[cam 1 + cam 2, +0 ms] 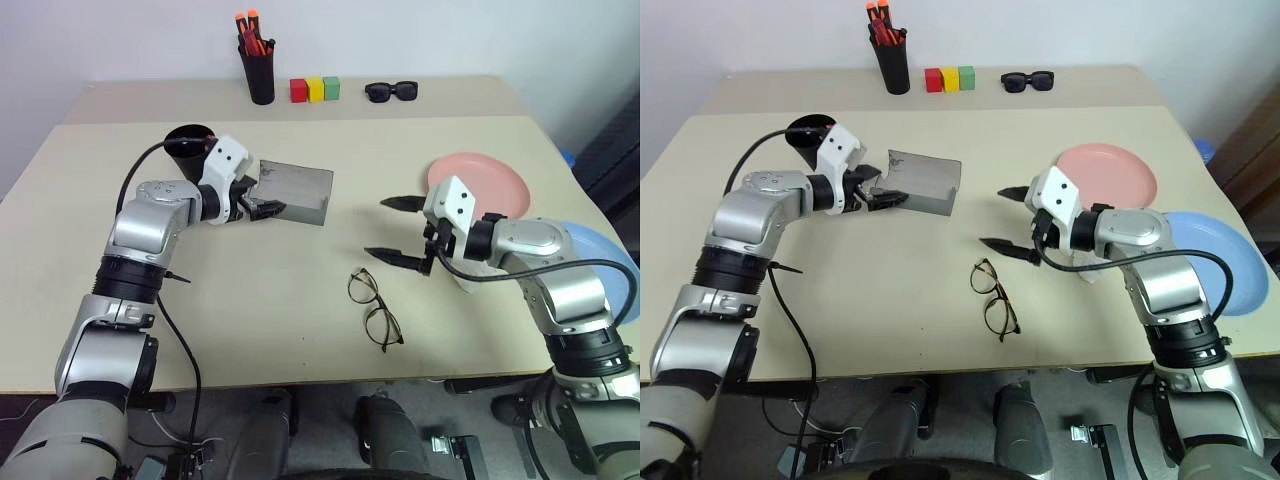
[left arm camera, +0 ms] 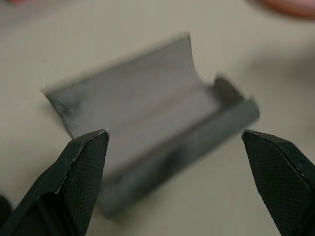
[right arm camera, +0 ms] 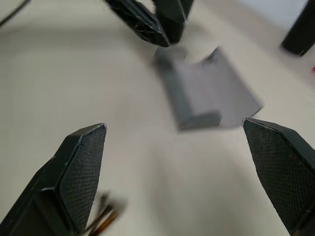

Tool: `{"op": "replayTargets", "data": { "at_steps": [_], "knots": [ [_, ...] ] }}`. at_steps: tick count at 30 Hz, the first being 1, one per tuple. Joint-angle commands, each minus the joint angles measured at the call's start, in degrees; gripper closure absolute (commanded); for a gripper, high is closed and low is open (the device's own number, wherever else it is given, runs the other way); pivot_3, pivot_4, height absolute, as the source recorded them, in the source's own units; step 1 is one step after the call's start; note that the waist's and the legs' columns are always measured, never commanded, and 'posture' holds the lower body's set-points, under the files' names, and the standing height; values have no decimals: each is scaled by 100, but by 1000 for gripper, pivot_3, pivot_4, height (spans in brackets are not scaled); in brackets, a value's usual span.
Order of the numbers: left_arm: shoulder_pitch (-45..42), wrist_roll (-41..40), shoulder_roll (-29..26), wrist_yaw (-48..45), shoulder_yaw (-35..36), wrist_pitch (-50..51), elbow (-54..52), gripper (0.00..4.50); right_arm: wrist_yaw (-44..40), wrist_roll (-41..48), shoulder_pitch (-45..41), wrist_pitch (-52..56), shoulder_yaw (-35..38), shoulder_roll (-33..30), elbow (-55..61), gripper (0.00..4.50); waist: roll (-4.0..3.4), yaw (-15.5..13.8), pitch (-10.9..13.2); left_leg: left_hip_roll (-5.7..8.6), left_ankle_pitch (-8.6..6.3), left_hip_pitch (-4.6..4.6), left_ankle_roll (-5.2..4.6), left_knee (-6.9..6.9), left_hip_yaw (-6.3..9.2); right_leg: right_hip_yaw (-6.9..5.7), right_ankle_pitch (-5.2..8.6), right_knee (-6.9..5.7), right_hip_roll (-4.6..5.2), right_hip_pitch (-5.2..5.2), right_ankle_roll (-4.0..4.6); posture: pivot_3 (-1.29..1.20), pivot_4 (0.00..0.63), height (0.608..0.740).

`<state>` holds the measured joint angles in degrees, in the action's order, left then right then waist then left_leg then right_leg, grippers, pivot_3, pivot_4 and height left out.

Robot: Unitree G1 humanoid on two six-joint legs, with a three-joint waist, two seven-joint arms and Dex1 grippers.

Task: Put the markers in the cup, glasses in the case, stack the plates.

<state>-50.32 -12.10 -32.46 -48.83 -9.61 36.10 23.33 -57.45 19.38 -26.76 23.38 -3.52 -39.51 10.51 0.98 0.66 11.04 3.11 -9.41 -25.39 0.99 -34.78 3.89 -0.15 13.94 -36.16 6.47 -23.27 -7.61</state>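
On the beige worktop (image 1: 300, 300) against a white wall, both my end effectors, left (image 1: 262, 203) and right (image 1: 395, 230), gape empty, the grey case (image 1: 295, 192) lying open at eleven o'clock of the wire-framed glasses (image 1: 375, 308).

A beige table (image 1: 300, 300) stands against a plain white wall (image 1: 450, 35); the floor (image 1: 480, 440) under its front edge is grey.

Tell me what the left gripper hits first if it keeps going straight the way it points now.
Most likely the open grey case: the left gripper points right at it, fingers spread, though how near is unclear.
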Motion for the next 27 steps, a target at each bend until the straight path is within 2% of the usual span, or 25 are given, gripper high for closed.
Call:
{"op": "replayTargets", "data": {
  "at_steps": [1, 6, 12, 15, 22, 27],
  "knots": [
    [-388, 328, -73, -514, -254, -462, 576, 73, -120, 255, 202, 182, 213, -218, 569, 0, 0, 3, 0, 0, 0, 0, 0, 0, -1, 0, 0, 1, 1, 0, 0, 0, 150, 740],
    [-903, 716, 135, -647, -358, -1028, 1757, 73, -38, 424, 611, 460, 368, -402, 967, 0, 1, -8, 1, -2, -1, -3, -1, -1, 0, 0, 1, 3, 4, -2, 0, 0, 150, 740],
    [-1196, 1156, 356, -1313, -565, -1789, 2724, 73, 252, 437, 1219, 613, 775, -545, 1245, 0, 2, -56, 0, 2, -7, -8, -11, -7, -5, -1, 3, 7, 18, 0, -4, 0, 150, 740],
    [-1252, 1230, 406, -1557, -537, -2011, 2937, 860, 365, 380, 1342, 564, 832, -526, 1236, 0, 3, -73, 1, 1, -10, -8, -15, -12, -15, 0, 3, 7, 23, -1, -5, 0, 150, 740],
    [-1219, 1314, 437, -1852, -433, -2423, 2981, 4357, 488, 397, 1449, 553, 807, -488, 1304, 0, 4, -109, 1, -1, -12, -14, -18, -19, -16, 0, 2, 7, 23, -4, -5, 0, 150, 740],
    [-750, 1033, 304, -2653, -374, -2619, 2147, 4436, 479, 376, 1327, 511, 743, -487, 1198, 0, 4, -123, 2, -4, -13, -16, -20, -21, -17, 0, 3, 8, 25, -4, -4, 0, 150, 740]
  ]
}}
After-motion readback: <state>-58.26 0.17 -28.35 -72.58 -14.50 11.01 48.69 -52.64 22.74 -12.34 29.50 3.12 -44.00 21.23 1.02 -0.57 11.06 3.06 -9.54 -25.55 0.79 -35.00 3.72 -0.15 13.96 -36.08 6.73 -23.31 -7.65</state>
